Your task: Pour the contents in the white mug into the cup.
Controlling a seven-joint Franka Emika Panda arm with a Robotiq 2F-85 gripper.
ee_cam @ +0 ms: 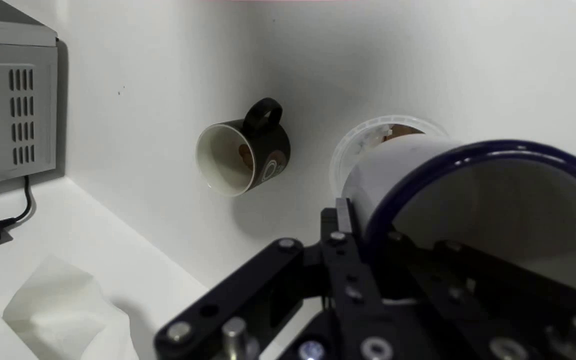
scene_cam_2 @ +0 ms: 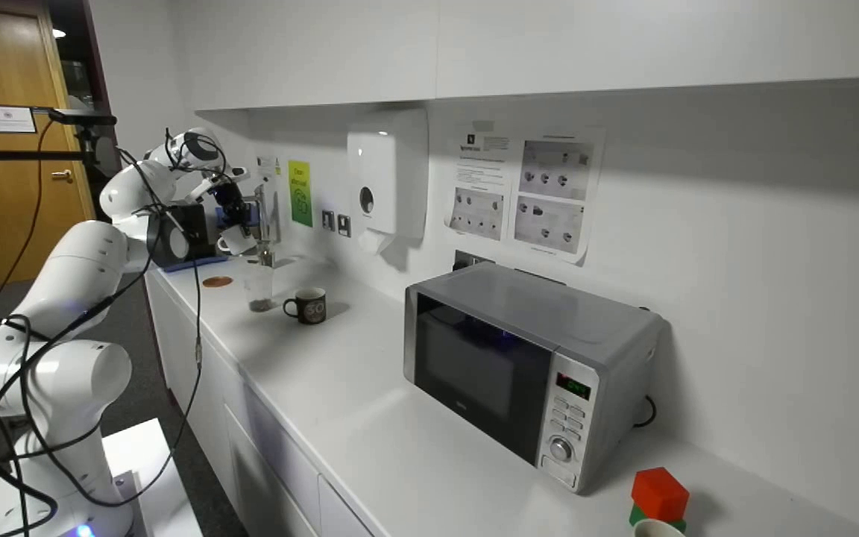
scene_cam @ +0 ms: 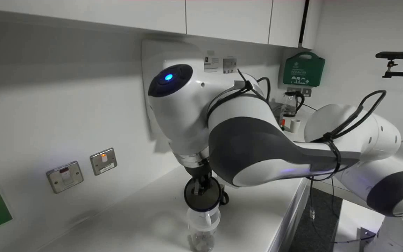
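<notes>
My gripper point(ee_cam: 368, 235) is shut on the wall of the white mug point(ee_cam: 418, 150), one finger outside and the other inside its dark blue rim. Tilted, that mug point(scene_cam: 202, 196) hangs above the cup point(scene_cam: 203, 231), its mouth facing the camera in an exterior view. No contents show inside it. The translucent cup point(scene_cam_2: 259, 287) stands on the counter with something dark at its bottom. In the wrist view the mug covers much of the cup's rim point(ee_cam: 340, 155). Brown shows within that rim; whether it is the cup's contents I cannot tell.
A dark mug point(scene_cam_2: 310, 306) stands beside the cup on the counter point(scene_cam_2: 370, 418). A brown disc point(scene_cam_2: 217, 282) lies near the front edge. The microwave point(scene_cam_2: 504, 358), paper towel dispenser point(scene_cam_2: 388, 175) and a red block point(scene_cam_2: 659, 494) are farther along. Wall cupboards point(scene_cam: 226, 21) hang overhead.
</notes>
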